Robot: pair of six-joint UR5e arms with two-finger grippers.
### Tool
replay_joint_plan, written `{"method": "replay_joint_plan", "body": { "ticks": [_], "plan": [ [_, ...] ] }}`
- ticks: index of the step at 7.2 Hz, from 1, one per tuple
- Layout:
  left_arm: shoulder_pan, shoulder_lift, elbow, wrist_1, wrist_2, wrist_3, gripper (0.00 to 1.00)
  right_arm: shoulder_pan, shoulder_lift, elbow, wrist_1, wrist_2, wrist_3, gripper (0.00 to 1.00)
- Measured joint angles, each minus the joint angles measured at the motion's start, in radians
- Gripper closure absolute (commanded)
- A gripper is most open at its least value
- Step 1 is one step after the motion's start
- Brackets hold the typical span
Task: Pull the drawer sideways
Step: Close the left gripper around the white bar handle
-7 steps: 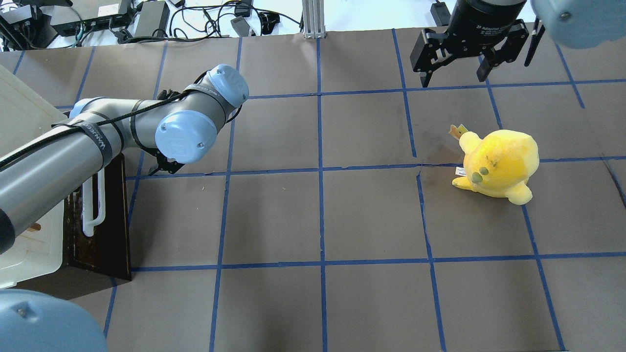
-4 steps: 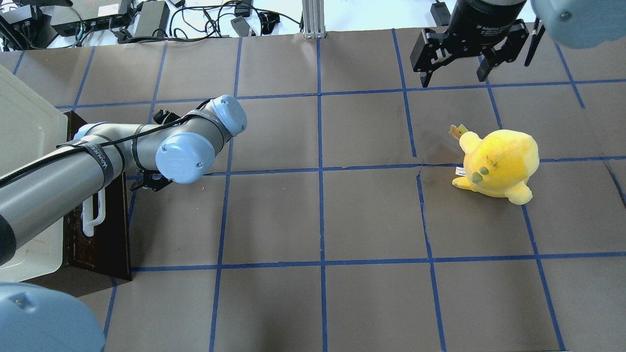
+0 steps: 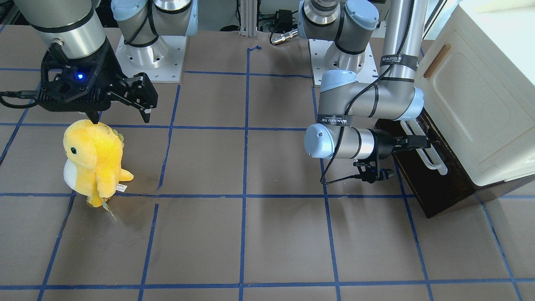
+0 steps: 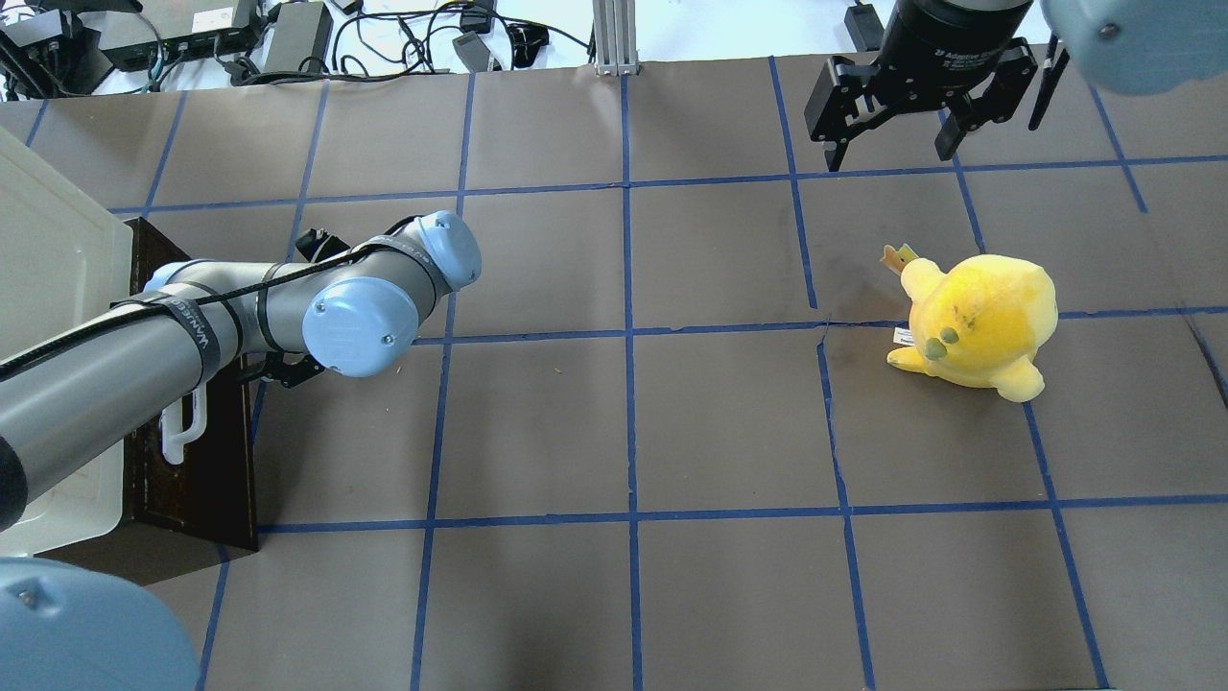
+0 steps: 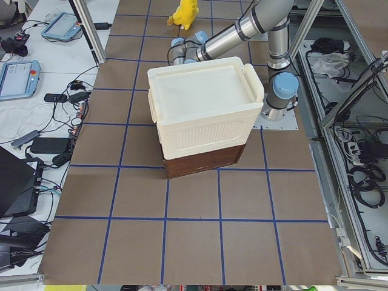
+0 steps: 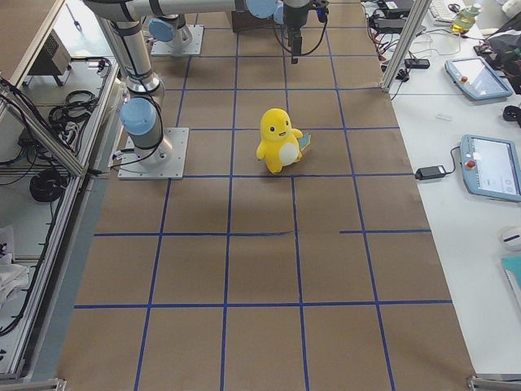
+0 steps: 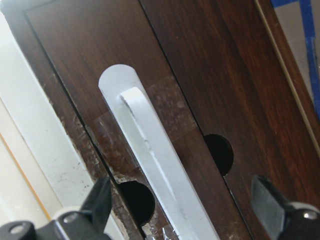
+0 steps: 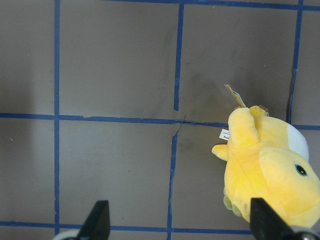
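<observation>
The drawer (image 4: 206,470) has a dark brown wooden front at the foot of the cabinet on the table's left; it also shows in the front-facing view (image 3: 439,188). Its long white loop handle (image 7: 150,145) runs along the front (image 7: 200,75). No pale inner box shows. My left gripper (image 7: 182,210) is open, close to the front, one finger on each side of the handle and not touching it; it also shows in the front-facing view (image 3: 418,142). My right gripper (image 4: 892,158) is open and empty, high over the far right of the table.
The cream cabinet (image 3: 480,104) with a small wooden handle sits on top of the drawer unit. A yellow plush toy (image 4: 979,321) stands on the right half, below my right gripper (image 8: 177,220). Blue tape lines grid the brown table top.
My left arm has swung in toward the drawer front, bringing the gripper up to the white handle. The right arm and the plush have not moved.
</observation>
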Motion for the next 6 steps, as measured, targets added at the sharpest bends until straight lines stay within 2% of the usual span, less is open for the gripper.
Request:
{"method": "replay_joint_plan", "body": {
  "ticks": [6],
  "plan": [
    [0.033, 0.007, -0.034, 0.006, 0.0, 0.001, 0.39, 0.0, 0.0, 0.0, 0.0, 0.0, 0.0, 0.0]
  ]
}}
